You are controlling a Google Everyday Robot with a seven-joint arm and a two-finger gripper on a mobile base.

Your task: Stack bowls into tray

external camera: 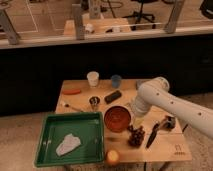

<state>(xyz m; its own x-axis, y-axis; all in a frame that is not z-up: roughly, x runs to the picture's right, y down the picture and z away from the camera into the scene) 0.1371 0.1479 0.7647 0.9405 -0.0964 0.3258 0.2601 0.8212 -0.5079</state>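
An orange-red bowl (118,118) stands upright on the wooden table (165,147), just right of the green tray (50,125). The tray lies at the table's front left and holds a crumpled white cloth (67,144). My white arm reaches in from the right and bends down. My gripper (136,120) hangs at the bowl's right rim, open, and the bowl rests on the table. The arm hides part of the table behind it.
Behind the bowl are a white cup (93,78), a blue cup (116,80), a small metal cup (94,102), a black block (113,96) and a red-orange item (71,92). A dark cluster (136,136), a black-handled utensil (154,132) and an orange fruit (113,156) lie in front.
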